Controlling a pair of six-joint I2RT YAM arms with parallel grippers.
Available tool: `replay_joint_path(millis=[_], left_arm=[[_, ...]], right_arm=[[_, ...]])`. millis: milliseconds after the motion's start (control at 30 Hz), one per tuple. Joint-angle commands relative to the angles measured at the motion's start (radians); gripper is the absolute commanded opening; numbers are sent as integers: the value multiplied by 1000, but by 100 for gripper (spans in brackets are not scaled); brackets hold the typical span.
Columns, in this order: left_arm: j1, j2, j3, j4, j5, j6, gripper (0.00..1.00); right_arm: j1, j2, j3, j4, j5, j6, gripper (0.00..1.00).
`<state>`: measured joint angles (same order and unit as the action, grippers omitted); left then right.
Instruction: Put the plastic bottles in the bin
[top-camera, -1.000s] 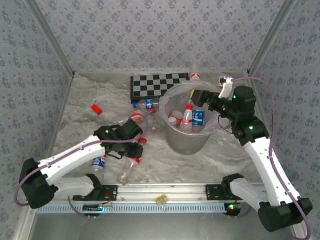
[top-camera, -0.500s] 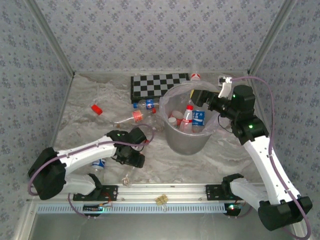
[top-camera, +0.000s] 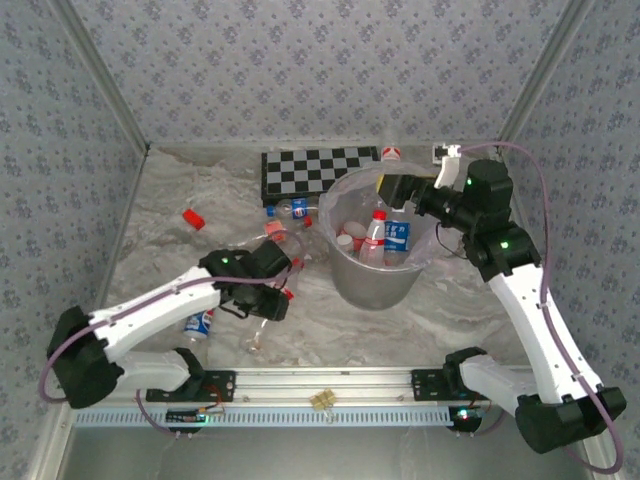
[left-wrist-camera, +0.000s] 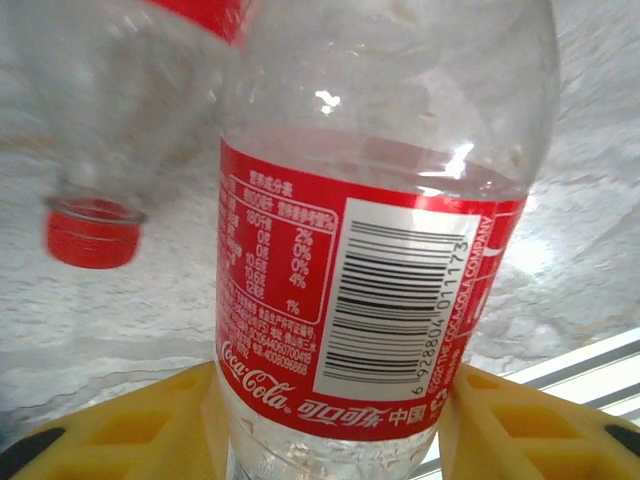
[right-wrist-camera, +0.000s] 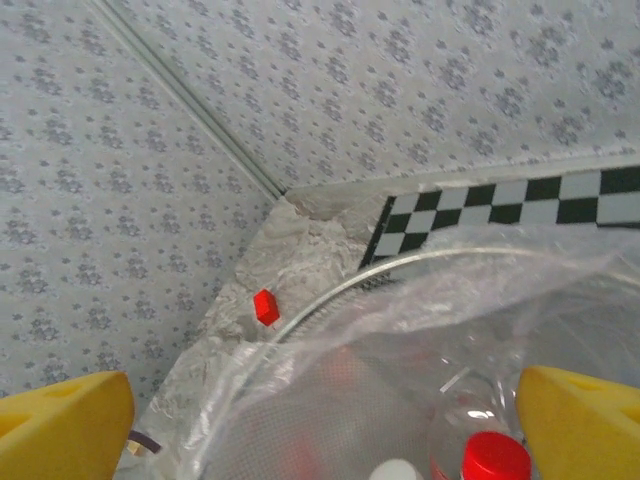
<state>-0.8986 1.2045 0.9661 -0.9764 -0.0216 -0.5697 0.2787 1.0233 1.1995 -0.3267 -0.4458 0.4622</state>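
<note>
Two yellow fingers (left-wrist-camera: 120, 435) of the left gripper (left-wrist-camera: 330, 425) pinch a red-label bottle (left-wrist-camera: 370, 290) from both sides, and that fills the centre of the left wrist frame! From above, the pair sits just left of centre, over the white table cover (top-camera: 160, 250). Right of centre stands the bin (top-camera: 372, 285), and the right gripper (right-wrist-camera: 322, 410) hangs above its rim, fingers spread wide, nothing between them. Inside the bin stand several upright bottles (top-camera: 374, 236); one loose bottle (top-camera: 290, 208) lies beside the checkerboard (top-camera: 318, 168).
</note>
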Motion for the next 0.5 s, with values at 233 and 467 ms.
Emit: replay_joint_path(millis=[233,467], left_arm=[[101,-231,103,48,-263,33,47],[106,-250,179,370,-253,148,46]], right_arm=[[91,103,224,-124,7,-67,100],[274,333,495,-229,6,-109,100]])
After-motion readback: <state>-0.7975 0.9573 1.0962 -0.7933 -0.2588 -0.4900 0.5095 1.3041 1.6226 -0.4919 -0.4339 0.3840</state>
